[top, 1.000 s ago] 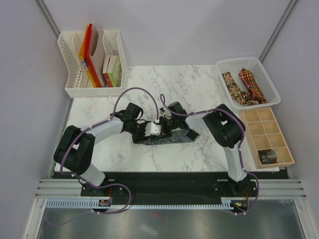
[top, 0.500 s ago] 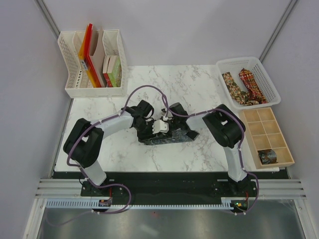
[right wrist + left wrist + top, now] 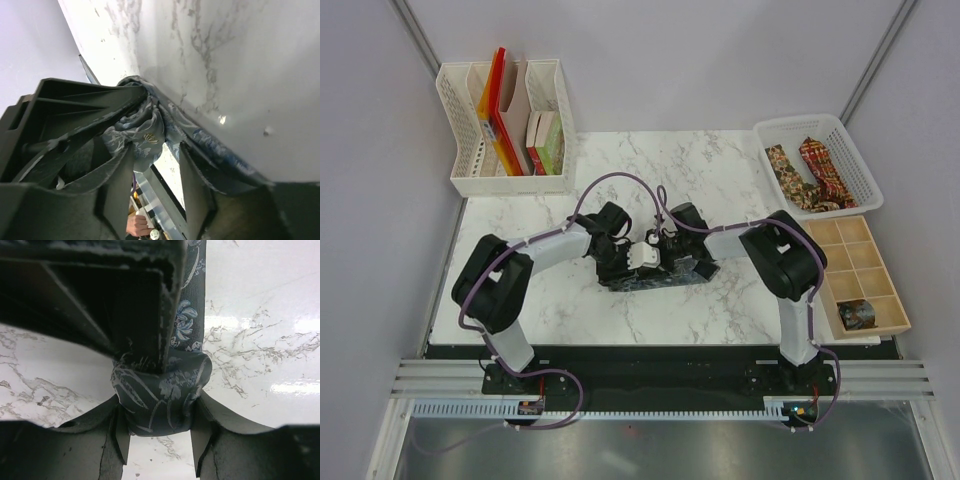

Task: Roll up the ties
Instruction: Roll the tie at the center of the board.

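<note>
Seen from above, both arms meet at the middle of the counter (image 3: 720, 170) over the dark tie (image 3: 690, 275). The left gripper (image 3: 632, 262) and the right gripper (image 3: 665, 262) are almost touching, probably so that one steadies the roll while the other winds.

In the left wrist view, that gripper clasps the rolled end between its fingers.

In the right wrist view, the right gripper's jaws stand apart, with the cloth just ahead of them and not pinched.

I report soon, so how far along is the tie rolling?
Done: one rolled tie in the wooden box. In hand: the dark tie, its rolled end gripped by the left end effector, the right end effector open close by. Left: the brown-gold tie and the red tie, loose in the basket.
</note>
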`<control>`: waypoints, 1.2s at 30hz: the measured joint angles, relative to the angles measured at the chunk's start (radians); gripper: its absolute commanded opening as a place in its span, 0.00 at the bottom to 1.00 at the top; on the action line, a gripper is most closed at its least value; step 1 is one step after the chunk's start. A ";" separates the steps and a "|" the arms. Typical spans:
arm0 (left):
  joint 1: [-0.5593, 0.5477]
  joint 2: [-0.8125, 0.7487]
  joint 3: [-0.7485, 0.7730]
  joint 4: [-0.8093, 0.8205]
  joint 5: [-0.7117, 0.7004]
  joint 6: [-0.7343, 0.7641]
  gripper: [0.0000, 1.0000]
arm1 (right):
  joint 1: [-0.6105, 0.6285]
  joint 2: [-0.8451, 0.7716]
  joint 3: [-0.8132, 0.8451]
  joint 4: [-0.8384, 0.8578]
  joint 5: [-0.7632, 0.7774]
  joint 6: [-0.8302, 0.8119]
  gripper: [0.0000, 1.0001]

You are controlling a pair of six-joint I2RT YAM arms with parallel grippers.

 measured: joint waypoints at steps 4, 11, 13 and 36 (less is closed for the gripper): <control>0.000 0.007 0.007 -0.001 0.005 0.000 0.35 | -0.010 -0.032 -0.010 -0.011 0.002 -0.007 0.51; 0.000 0.013 0.017 -0.012 0.006 0.001 0.34 | -0.002 -0.034 -0.035 0.040 0.002 0.037 0.50; 0.001 0.016 0.019 -0.014 0.007 0.001 0.34 | 0.003 -0.034 -0.037 0.053 0.003 0.048 0.48; 0.005 0.029 0.034 -0.021 0.032 0.003 0.36 | 0.029 -0.073 -0.094 0.165 0.011 0.100 0.16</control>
